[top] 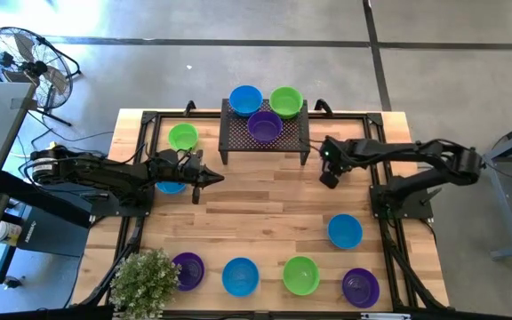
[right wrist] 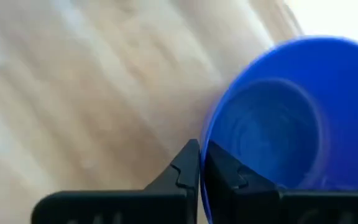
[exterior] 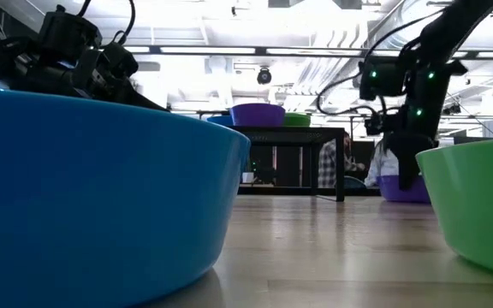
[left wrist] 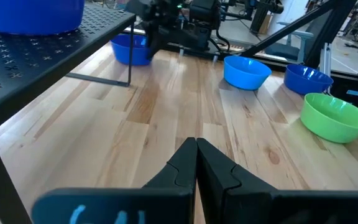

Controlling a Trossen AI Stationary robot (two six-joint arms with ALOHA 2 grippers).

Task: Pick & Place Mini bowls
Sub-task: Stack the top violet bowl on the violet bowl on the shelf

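Three mini bowls sit on the black rack (top: 265, 142): blue (top: 245, 100), green (top: 286, 101) and purple (top: 265, 126). A green bowl (top: 183, 136) stands left of the rack, and a blue one (top: 169, 186) lies partly under the left arm. Several more stand near the near edge, among them blue (top: 345, 231) and green (top: 300, 274). My left gripper (top: 213, 178) (left wrist: 196, 149) is shut, hovering over bare wood in front of the rack. My right gripper (top: 330, 178) (right wrist: 202, 152), right of the rack, is shut on a purple bowl (exterior: 405, 188) (left wrist: 131, 50) that it hides in the high view. My right gripper pinches the purple bowl's rim (right wrist: 211, 124), one finger inside the bowl and one outside. The fingers come from above, pointing down. The bowl hangs open side up below them, close to the table; whether its bottom rests on the wood I cannot tell.
A potted plant (top: 145, 280) stands at the near left corner. Black frame rails run along the table's left and right sides. In the low view a blue bowl (exterior: 84, 188) and a green bowl (exterior: 478, 205) stand close to the camera. Bare wood lies at the table's middle (top: 265, 200).
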